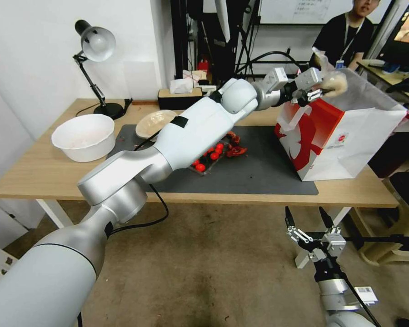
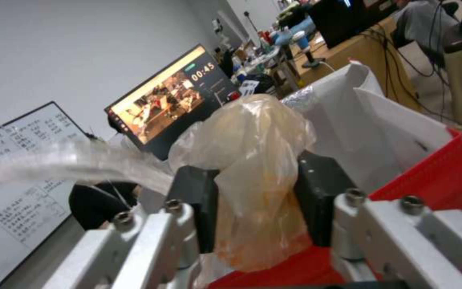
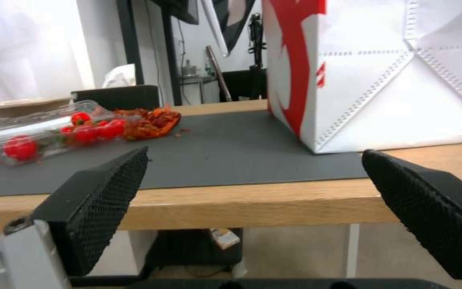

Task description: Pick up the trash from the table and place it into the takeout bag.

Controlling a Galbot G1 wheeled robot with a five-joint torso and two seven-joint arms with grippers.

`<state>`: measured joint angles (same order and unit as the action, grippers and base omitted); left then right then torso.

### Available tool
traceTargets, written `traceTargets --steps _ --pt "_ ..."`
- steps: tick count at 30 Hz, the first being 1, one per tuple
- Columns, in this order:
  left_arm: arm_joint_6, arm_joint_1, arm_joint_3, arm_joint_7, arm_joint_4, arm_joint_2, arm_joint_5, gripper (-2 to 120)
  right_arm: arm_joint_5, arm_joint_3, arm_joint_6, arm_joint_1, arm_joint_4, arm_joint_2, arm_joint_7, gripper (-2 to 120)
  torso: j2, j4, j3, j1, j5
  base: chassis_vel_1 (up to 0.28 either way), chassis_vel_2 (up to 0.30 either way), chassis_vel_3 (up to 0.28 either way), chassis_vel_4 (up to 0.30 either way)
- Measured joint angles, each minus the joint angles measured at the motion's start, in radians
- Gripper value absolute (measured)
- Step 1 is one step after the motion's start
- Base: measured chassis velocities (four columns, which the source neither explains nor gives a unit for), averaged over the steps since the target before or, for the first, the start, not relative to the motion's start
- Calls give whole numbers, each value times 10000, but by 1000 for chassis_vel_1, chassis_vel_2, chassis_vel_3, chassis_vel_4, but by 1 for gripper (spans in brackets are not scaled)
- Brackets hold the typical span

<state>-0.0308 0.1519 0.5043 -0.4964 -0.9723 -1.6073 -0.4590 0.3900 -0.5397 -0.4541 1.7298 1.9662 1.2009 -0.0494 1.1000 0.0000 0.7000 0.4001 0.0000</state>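
My left gripper (image 1: 320,88) reaches over the open top of the takeout bag (image 1: 350,141), which stands on the right end of the dark mat (image 1: 259,170) on the table (image 1: 41,172). It is opening on a clear bag with a tan lump (image 1: 334,84). In the left wrist view the clear bag (image 2: 258,168) is between both black pads (image 2: 319,196) as they open, above the takeout bag's red wall (image 2: 434,176). A shallow beige bowl (image 1: 153,122) lies at the mat's far left corner. My right gripper (image 1: 306,220) hangs open below the table's front edge.
A clear clamshell of red tomatoes (image 1: 209,159) and reddish scraps (image 1: 234,147) lie mid-mat under my left arm. A large white bowl (image 1: 84,136) and a desk lamp (image 1: 95,50) stand at the left. A tissue box (image 1: 179,95) sits at the back edge.
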Motion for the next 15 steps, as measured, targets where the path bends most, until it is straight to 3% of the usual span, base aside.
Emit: traceTargets --steps 1,4,8,11,15 --pt "0 0 0 0 0 0 0 34 0 0 0 0 0 0 0 100 0 0 0 0 0 0 0 0 0" --pt "32 -26 66 130 -62 2 -65 51 10 -93 -51 2 -51 67 26 100 0 0 0 -1 0 0 0 0 0" --pt "67 -30 75 157 -112 19 -98 60 14 -105 -60 4 -70 69 32 100 0 0 0 0 0 0 0 0 0" --pt "147 -35 44 285 -222 48 -177 77 23 -137 -79 -16 -116 76 40 100 0 0 0 -1 0 0 0 0 0" --pt "326 -79 -68 516 -402 78 -530 89 24 -127 -88 -8 -119 101 51 100 0 -1 0 0 0 0 0 0 0"
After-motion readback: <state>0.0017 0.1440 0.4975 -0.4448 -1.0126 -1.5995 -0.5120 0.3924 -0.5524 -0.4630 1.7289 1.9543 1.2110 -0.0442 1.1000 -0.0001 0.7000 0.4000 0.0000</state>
